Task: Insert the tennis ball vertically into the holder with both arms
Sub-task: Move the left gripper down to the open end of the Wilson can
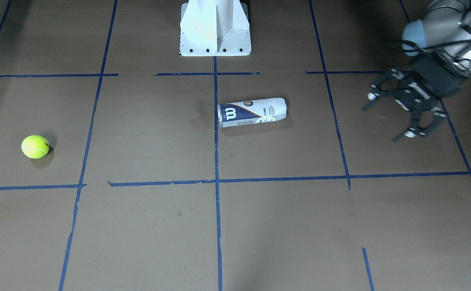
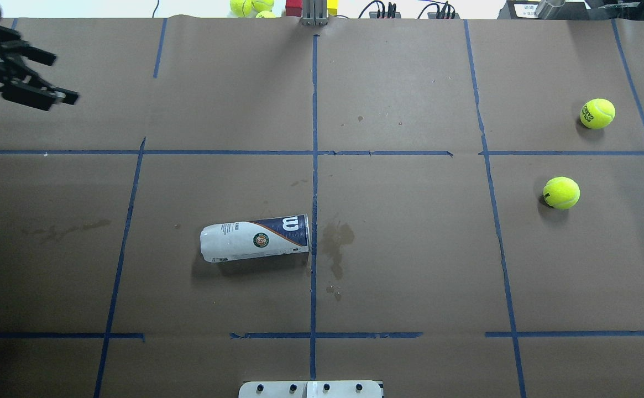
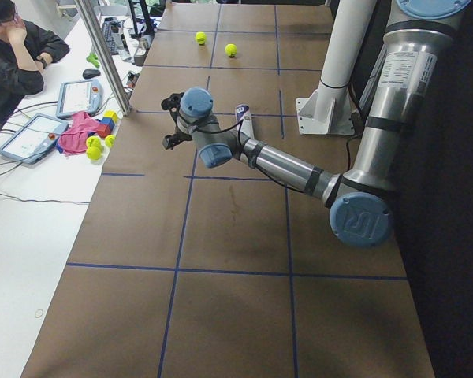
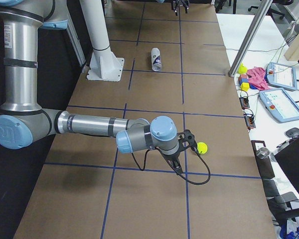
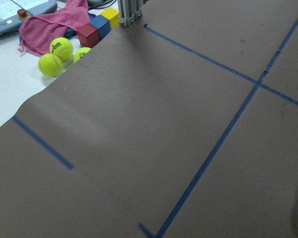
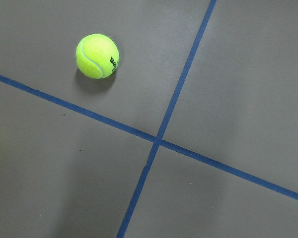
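Note:
The holder (image 1: 252,112) lies on its side near the table's middle, with its rimmed end at the centre tape line; it also shows in the overhead view (image 2: 255,237). Two tennis balls (image 2: 561,192) (image 2: 597,113) rest on the table's right side. My left gripper (image 1: 391,115) is open and empty, far out on the left side, well away from the holder; it also shows in the overhead view (image 2: 59,77). My right gripper (image 4: 187,144) hovers beside a ball (image 4: 202,147). It is open. The right wrist view shows one ball (image 6: 97,55) on the paper.
The white pedestal (image 1: 215,28) stands at the robot's edge. Beyond the far edge lie spare balls (image 5: 50,64), coloured blocks (image 5: 95,29) and a pink cloth (image 5: 54,22). A metal post (image 5: 130,10) stands at that edge. An operator (image 3: 12,55) sits at the side table.

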Robot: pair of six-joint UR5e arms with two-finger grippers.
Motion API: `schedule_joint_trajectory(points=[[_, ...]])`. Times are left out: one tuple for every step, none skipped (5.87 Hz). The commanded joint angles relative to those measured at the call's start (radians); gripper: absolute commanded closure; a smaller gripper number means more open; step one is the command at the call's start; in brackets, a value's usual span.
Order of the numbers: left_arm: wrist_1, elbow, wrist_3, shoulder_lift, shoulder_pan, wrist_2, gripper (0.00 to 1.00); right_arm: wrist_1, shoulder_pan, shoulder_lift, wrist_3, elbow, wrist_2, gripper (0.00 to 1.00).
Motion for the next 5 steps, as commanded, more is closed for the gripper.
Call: schedule_joint_trajectory(points=[[0.047,-0.044,-0.043,-0.053,0.151,0.002,0.00,0.001,0.000,-0.001,0.000,-0.001,0.001,0.00],[0.155,-0.049,-0.040,-0.111,0.209,0.002,0.00,0.001,0.000,-0.002,0.000,-0.001,0.001,0.00],[0.243,-0.049,-0.040,-0.157,0.260,0.007,0.00,0.001,0.000,-0.004,0.000,-0.002,0.004,0.00],[0.358,-0.052,-0.028,-0.218,0.277,0.034,0.00,0.001,0.000,-0.004,0.000,-0.002,0.004,0.00],[0.485,-0.052,0.034,-0.270,0.296,0.037,0.00,0.001,0.000,-0.004,0.000,-0.002,0.005,0.00]])
